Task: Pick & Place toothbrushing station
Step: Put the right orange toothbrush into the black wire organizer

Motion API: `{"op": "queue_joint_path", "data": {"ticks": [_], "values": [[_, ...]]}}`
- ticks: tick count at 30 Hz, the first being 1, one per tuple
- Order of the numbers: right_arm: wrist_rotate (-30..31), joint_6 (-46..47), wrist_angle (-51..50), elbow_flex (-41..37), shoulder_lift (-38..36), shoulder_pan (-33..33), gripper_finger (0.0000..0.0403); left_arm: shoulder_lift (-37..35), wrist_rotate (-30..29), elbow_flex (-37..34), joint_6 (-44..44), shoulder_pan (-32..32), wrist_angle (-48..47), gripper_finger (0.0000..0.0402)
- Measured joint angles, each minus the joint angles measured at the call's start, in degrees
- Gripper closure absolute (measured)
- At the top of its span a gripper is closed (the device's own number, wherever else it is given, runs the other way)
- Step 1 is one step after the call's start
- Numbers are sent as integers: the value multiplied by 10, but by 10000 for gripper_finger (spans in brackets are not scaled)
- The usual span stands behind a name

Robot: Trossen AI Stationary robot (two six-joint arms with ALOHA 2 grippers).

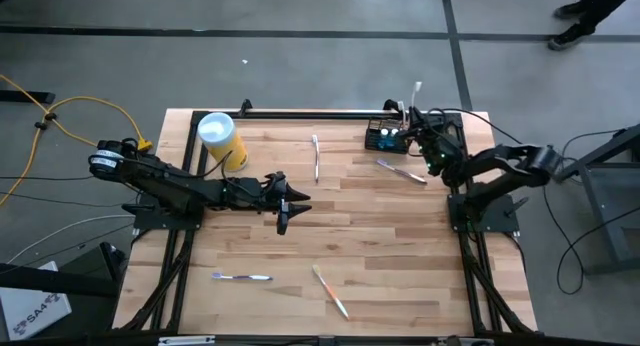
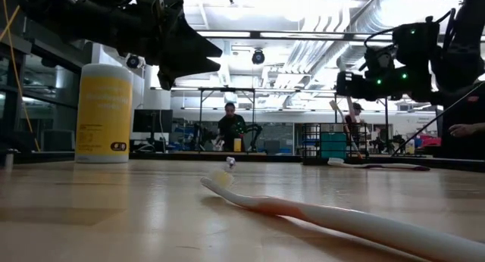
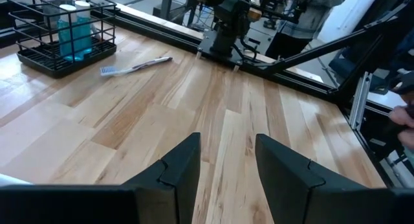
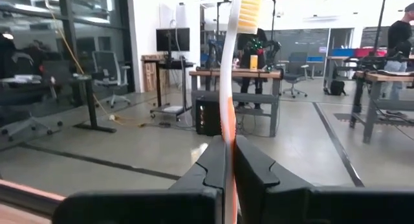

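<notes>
Black wire-mesh toothbrushing station (image 1: 385,137) with blue bottle, right gripper (image 4: 228,160) above it clenched on slim orange-white toothbrush (image 4: 230,68), yellow bristles only in wrist view, left gripper (image 3: 226,160) released

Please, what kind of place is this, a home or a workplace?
Most likely a robotics lab or workshop, not a home. The low view shows exposed ceiling ducts and people at benches behind the wooden table. The right wrist view shows a concrete floor, office chairs and work desks.
</notes>
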Motion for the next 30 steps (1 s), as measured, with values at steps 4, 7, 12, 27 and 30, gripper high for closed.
{"op": "queue_joint_path", "data": {"ticks": [4, 7, 12, 27, 30], "values": [[-2, 1, 7, 0, 17, -10, 398, 0, 0, 0, 0, 0, 0, 260], [-2, -3, 12, 0, 19, -18, 398, 0, 0, 0, 0, 0, 0, 260], [-14, -3, 17, 0, 19, -29, 398, 0, 0, 0, 0, 0, 0, 260], [-17, -4, 17, 9, 19, -33, 398, 0, 0, 0, 0, 18, 0, 260], [-17, 3, 13, 9, 19, -40, 398, 0, 0, 0, 0, 19, 0, 260]]}}
